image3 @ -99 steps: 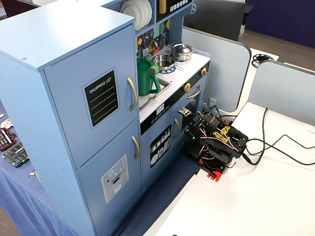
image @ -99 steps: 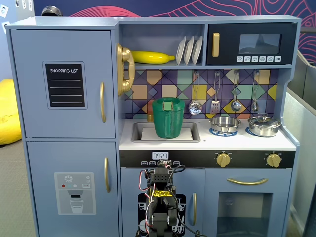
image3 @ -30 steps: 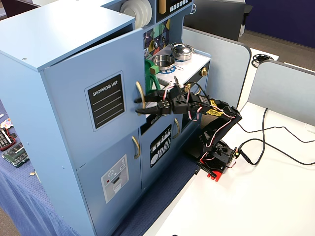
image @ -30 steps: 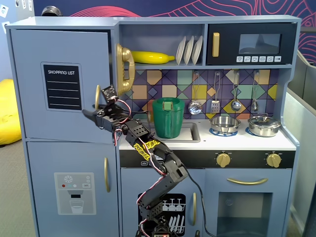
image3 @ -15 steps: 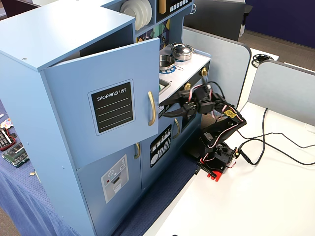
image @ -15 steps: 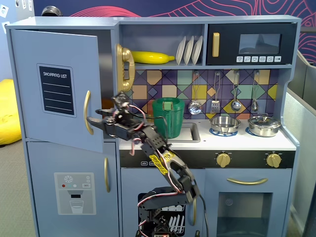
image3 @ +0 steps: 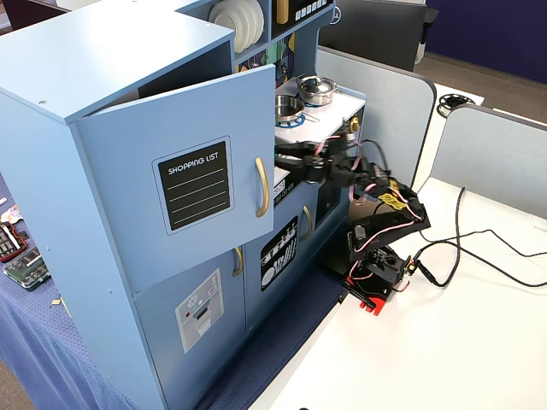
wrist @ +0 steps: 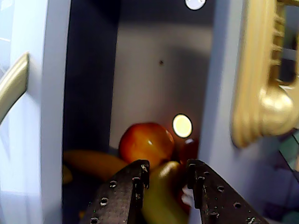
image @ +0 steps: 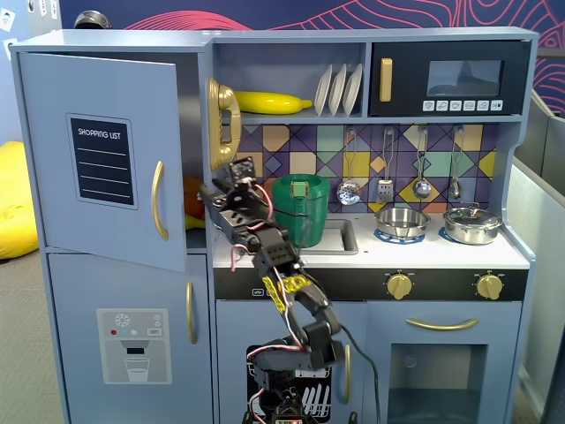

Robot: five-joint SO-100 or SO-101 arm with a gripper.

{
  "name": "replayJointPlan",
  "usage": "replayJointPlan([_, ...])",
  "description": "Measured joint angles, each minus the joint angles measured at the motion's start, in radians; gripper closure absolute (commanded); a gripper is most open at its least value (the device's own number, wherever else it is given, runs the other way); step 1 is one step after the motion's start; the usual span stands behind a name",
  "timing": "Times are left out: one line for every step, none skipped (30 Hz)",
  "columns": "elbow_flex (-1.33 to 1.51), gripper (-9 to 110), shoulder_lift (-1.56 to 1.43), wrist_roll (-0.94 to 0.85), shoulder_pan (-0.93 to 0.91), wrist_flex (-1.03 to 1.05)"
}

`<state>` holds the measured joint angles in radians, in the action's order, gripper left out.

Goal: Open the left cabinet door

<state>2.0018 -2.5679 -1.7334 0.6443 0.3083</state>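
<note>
The left cabinet door [image: 106, 159], grey-blue with a black "SHOPPING LIST" panel and a curved gold handle [image: 158, 200], stands swung partly open; it also shows in the other fixed view [image3: 179, 188]. In the wrist view its edge [wrist: 51, 116] and handle [wrist: 11, 86] are at the left. My gripper [image: 205, 191] is at the opening to the right of the door's free edge, apart from the handle, also seen in the other fixed view [image3: 280, 159]. In the wrist view the gripper [wrist: 166, 168] is open, its jaws pointing into the dark compartment and holding nothing.
Toy food lies inside: a red-orange apple [wrist: 147, 142] and a yellow-green piece [wrist: 161, 200]. A gold toy phone [image: 223, 110] hangs right of the opening. Below is the dispenser door [image: 132, 344]. A green pot [image: 300, 209] stands by the sink. Cables [image3: 479, 248] lie on the white table.
</note>
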Motion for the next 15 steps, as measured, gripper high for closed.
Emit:
replayJointPlan([0.003,101,0.029,-0.005,0.014,-0.032])
replayJointPlan([0.003,101,0.057,-0.012,0.028,-0.063])
replayJointPlan([0.005,101,0.086,-0.023,0.049,-0.091])
replayJointPlan([0.005,101,0.112,-0.034,0.071,-0.115])
replayJointPlan([0.005,100,0.13,-0.044,0.092,-0.135])
replayJointPlan([0.005,99,0.146,-0.052,0.115,-0.149])
replayJointPlan([0.005,98,0.155,-0.057,0.138,-0.158])
replayJointPlan([0.005,95,0.158,-0.061,0.163,-0.166])
replayJointPlan([0.012,92,0.158,-0.064,0.189,-0.17])
replayJointPlan([0.021,90,0.156,-0.071,0.219,-0.175])
replayJointPlan([0.032,87,0.156,-0.072,0.253,-0.176])
replayJointPlan([0.044,86,0.152,-0.072,0.288,-0.178])
replayJointPlan([0.06,86,0.144,-0.074,0.328,-0.183])
replayJointPlan([0.078,86,0.137,-0.075,0.37,-0.186])
replayJointPlan([0.095,87,0.126,-0.083,0.416,-0.19])
